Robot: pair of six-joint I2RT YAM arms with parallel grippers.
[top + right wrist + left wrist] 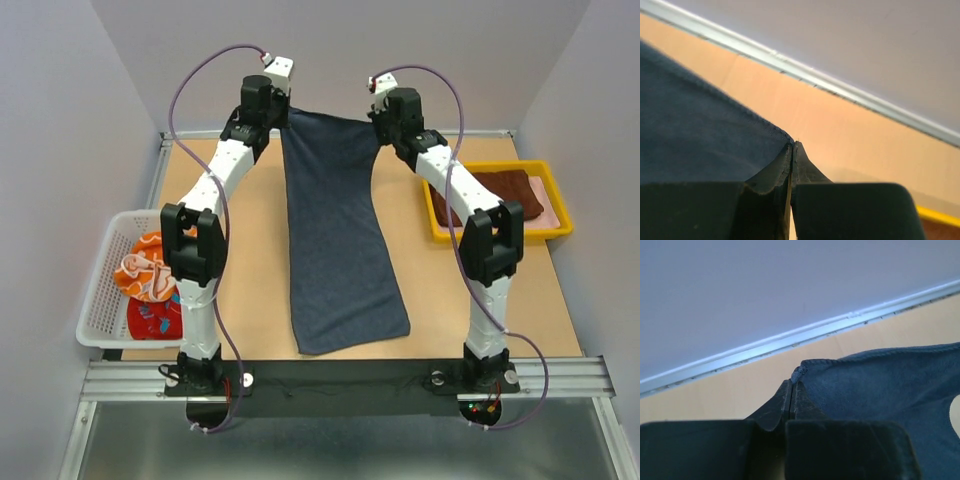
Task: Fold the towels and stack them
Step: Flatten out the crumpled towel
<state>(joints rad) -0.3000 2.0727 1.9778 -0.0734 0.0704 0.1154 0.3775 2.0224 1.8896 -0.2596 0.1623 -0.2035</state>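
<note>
My left gripper (792,384) and right gripper (792,146) each pinch 1 far corner of the navy towel (340,240). I judge it soft, limp and light, so the corners suit.

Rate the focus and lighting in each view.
Top external: even light, sharp, navy towel clearly textured. Left wrist: left end effector dark and soft up close, towel hem crisper. Right wrist: right end effector likewise blurred near the lens, towel nearly featureless dark.

Long towel (340,250) runs down the table (250,260) middle; basket (100,300) with 2 towels (150,285) left, tray (500,236) with 2 towels (500,190) right.
</note>
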